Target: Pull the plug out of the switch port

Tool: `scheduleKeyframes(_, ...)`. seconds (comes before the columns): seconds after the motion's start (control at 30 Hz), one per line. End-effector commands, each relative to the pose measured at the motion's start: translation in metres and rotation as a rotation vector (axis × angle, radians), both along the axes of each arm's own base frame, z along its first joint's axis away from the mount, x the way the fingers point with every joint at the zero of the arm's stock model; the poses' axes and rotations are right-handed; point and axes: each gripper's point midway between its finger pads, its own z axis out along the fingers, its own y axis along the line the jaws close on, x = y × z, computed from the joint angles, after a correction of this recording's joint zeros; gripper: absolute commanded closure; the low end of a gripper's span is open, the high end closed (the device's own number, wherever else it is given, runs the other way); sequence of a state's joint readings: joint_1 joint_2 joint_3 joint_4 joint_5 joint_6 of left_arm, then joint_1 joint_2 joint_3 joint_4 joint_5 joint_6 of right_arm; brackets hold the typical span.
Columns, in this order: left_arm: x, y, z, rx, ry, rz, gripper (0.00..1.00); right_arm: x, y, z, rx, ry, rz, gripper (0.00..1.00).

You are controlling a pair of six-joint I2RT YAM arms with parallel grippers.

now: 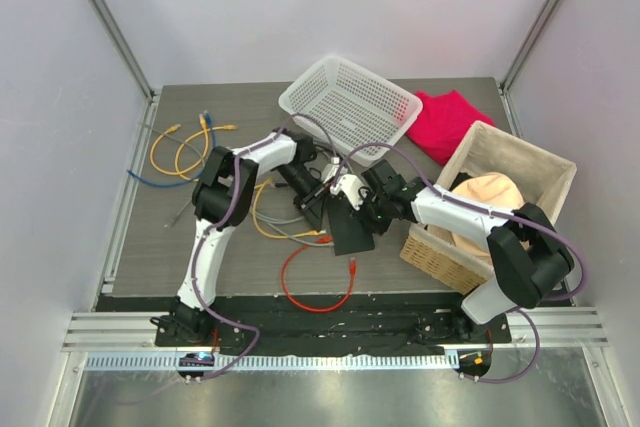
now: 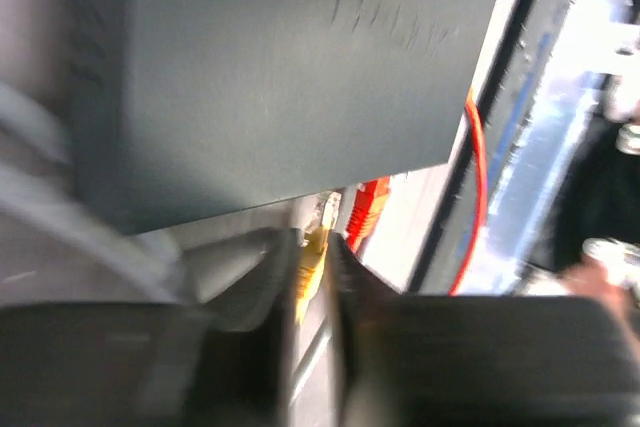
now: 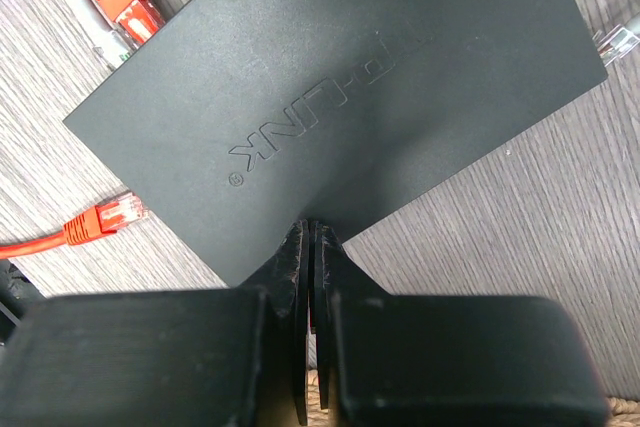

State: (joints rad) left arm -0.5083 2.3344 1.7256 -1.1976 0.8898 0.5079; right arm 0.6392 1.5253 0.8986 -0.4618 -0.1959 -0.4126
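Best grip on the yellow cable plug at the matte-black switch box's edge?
Pinch the yellow cable plug by its boot, behind the clear tip, approaching end-on from the cable side: it is narrow and points at the edge of the flat matte-black switch box.

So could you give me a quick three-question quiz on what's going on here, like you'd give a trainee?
1. Which colour is the plug just ahead of the left gripper's tips? A red, B yellow, C blue.
2. True or false: the right gripper is wide open.
3. Fill in: the cloth beside the white basket is ____.

Key
1. B.
2. False: it is shut, with its tips at the edge of the switch.
3. Red.
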Motion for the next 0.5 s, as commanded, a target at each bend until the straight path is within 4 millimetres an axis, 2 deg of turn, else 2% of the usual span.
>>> scheduleKeyframes(0.0,0.043,-0.010,0.064,-0.088,-0.283,-0.019,0.66,-0.007,-0.015,-0.019,-0.083,0.045,-0.008,0.99)
scheduleKeyframes(0.03,0.049,-0.011,0.086,-0.112,-0.335,0.003,0.60,-0.007,-0.015,-0.019,-0.083,0.045,-0.006,0.99)
scheduleKeyframes(0.07,0.058,-0.013,0.095,-0.122,-0.386,0.031,0.52,-0.006,-0.015,-0.019,-0.082,0.042,-0.007,0.99)
scheduleKeyframes(0.1,0.065,-0.010,0.104,-0.094,-0.421,0.071,0.51,-0.005,-0.015,-0.018,-0.083,0.039,-0.008,0.99)
scheduleKeyframes(0.13,0.064,-0.006,0.126,-0.100,-0.451,0.110,0.50,-0.006,-0.016,-0.019,-0.087,0.040,-0.009,0.99)
scheduleKeyframes(0.17,0.065,-0.005,0.138,-0.107,-0.488,0.127,0.47,-0.006,-0.017,-0.018,-0.085,0.037,-0.009,0.99)
scheduleKeyframes(0.2,0.070,0.004,0.143,-0.063,-0.541,0.158,0.46,-0.007,-0.017,-0.019,-0.087,0.038,-0.010,0.99)
scheduleKeyframes(0.23,0.063,0.015,0.158,-0.040,-0.583,0.210,0.44,-0.008,-0.018,-0.020,-0.088,0.040,-0.008,0.99)
scheduleKeyframes(0.27,0.070,0.021,0.164,-0.020,-0.656,0.247,0.38,-0.010,-0.018,-0.020,-0.085,0.047,-0.006,0.99)
scheduleKeyframes(0.3,0.070,0.040,0.149,0.081,-0.694,0.281,0.37,-0.013,-0.018,-0.022,-0.086,0.055,-0.008,0.99)
scheduleKeyframes(0.33,0.072,0.053,0.153,0.131,-0.737,0.338,0.36,-0.012,-0.018,-0.022,-0.083,0.056,-0.011,0.99)
scheduleKeyframes(0.37,0.077,0.063,0.172,0.134,-0.829,0.400,0.33,-0.013,-0.018,-0.022,-0.078,0.058,-0.012,0.99)
scheduleKeyframes(0.4,0.077,0.089,0.156,0.254,-0.852,0.471,0.31,-0.013,-0.017,-0.022,-0.075,0.061,-0.011,0.99)
scheduleKeyframes(0.47,0.077,0.112,0.161,0.320,-0.867,0.640,0.27,-0.012,-0.016,-0.023,-0.073,0.059,-0.012,0.99)
